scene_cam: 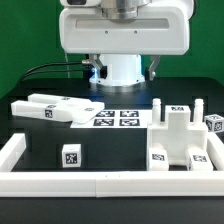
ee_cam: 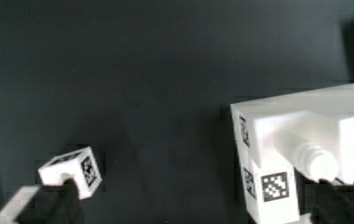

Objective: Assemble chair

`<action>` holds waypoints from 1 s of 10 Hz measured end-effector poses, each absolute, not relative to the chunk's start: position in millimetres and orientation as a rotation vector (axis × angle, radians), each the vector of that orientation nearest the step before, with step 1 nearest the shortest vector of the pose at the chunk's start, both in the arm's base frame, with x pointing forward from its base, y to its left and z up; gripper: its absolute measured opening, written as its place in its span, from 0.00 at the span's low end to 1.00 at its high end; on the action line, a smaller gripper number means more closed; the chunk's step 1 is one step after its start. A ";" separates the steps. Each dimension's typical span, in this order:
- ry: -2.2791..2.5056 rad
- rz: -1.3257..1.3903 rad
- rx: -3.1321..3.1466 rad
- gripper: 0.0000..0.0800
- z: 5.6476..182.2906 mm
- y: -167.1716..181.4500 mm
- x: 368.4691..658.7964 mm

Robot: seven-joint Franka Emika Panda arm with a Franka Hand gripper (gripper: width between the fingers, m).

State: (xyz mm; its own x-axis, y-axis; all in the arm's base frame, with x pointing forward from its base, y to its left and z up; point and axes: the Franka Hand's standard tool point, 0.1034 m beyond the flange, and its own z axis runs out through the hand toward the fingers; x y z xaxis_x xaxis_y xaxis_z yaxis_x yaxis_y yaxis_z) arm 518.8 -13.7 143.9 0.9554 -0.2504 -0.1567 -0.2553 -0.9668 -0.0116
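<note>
White chair part (ee_cam: 307, 125) near spread, empty pincer (ee_cam: 177, 205); an off-centre descent could nudge it askew on the desk (ee_cam: 121, 80).

Bright overhead light; white chair parts (scene_cam: 172, 132) washed out (little detail); wrist view blurry, dimmer.

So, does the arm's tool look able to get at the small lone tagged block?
Probably yes: the small block stands apart from the other parts, bare mat around it, and the open tool hangs over that area.
</note>
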 end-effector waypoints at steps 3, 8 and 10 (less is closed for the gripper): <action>0.597 0.232 -3.024 0.81 131.1 -66.5 485.4; 0.963 0.219 -2.921 0.81 132.3 -61.3 495.1; 1.315 0.220 -2.790 0.81 100.1 -90.5 460.7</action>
State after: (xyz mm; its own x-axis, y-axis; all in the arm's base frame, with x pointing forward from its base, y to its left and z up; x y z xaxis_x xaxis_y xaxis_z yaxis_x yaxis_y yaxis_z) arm 460.7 -90.5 100.1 0.6287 -0.7632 -0.1492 -0.7702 -0.6376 0.0160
